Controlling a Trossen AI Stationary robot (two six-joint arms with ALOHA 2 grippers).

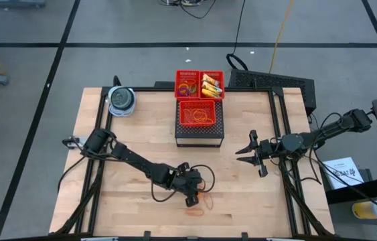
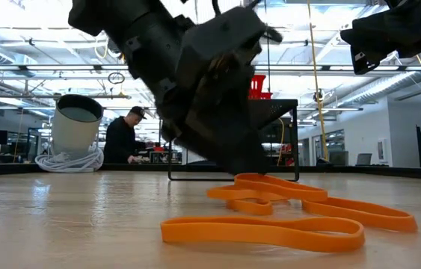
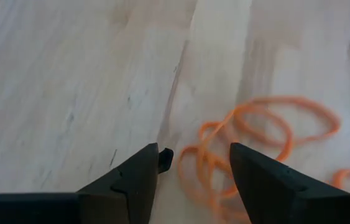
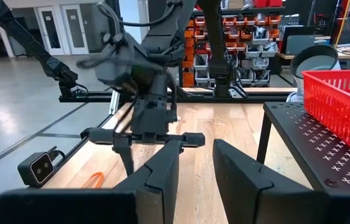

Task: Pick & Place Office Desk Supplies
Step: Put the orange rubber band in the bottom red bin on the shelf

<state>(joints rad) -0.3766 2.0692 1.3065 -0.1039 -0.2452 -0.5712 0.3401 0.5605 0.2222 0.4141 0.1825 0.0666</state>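
Note:
A loose tangle of orange rubber bands lies flat on the wooden table near its front edge, with one more band just nearer the front. My left gripper slants down over the tangle's left end, open, and loops of band show between and beyond its fingertips. My right gripper hovers level above the table's right part, open and with nothing in it. Two red baskets at the back hold coloured rings and yellow packets. My left gripper stands open over the near loops of the rubber bands, slanting down from the table's left. The bands lie slack on the table. I cannot tell whether the fingertips touch them.
A third red basket with rubber bands sits on a black perforated stand at the middle back. A round blue-grey container stands at the back left corner. Bare wood lies between the stand and the bands. A person sits in the room behind.

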